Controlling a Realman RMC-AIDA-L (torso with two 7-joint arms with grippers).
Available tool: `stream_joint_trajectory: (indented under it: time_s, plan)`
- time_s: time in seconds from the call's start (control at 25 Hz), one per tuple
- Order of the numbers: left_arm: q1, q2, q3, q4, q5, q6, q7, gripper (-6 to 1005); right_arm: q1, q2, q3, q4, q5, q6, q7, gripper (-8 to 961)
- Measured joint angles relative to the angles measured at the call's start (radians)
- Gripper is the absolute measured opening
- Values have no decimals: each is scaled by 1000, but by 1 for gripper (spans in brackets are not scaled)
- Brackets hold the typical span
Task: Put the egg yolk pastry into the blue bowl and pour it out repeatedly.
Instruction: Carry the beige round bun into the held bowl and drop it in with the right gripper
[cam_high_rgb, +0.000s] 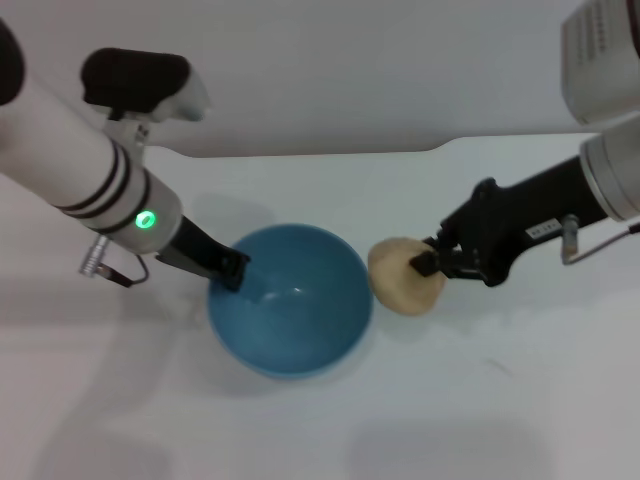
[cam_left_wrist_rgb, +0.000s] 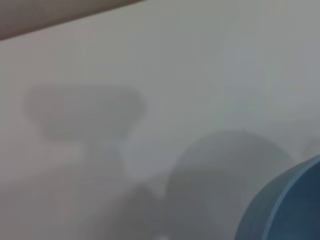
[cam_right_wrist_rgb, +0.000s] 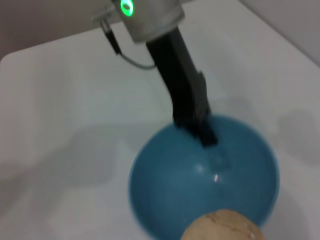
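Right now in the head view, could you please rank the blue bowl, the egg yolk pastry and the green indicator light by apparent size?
1. The blue bowl, by far the widest.
2. The egg yolk pastry, held beside the bowl's rim by the right gripper.
3. The green indicator light on the left arm, smallest.

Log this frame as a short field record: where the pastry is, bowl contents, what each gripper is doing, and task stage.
pastry: egg yolk pastry held just outside the bowl's rim on the robot's right, not in the bowl
bowl: blue bowl upright on the white table, nothing inside
left gripper: left gripper clamped on the bowl's rim at the robot's left
right gripper: right gripper shut on the pastry
stage: pastry not yet dropped in
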Motion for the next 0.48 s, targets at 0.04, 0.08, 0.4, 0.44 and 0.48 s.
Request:
stream_joint_trajectory:
  time_s: [0.04,0.08,0.4,0.44,0.48]
  plan:
    - [-3,0,17,0,-9,1,-11,12,6,1,-5,4,0,10,-1,52]
    - [-7,0,42,0,-24,2,-21,12,8,2,-13,7,1,21,-3,47]
    - [-22,0,104,1,-106,24,-25,13,11,3,-89,25,58,62,-36,37]
    - [-23,0,108,1,-115,26,-25,13,12,3,-102,29,63,68,-37,36]
    - [-23,0,111,0,-122,28,-24,13,15,3,-115,35,65,74,-37,35]
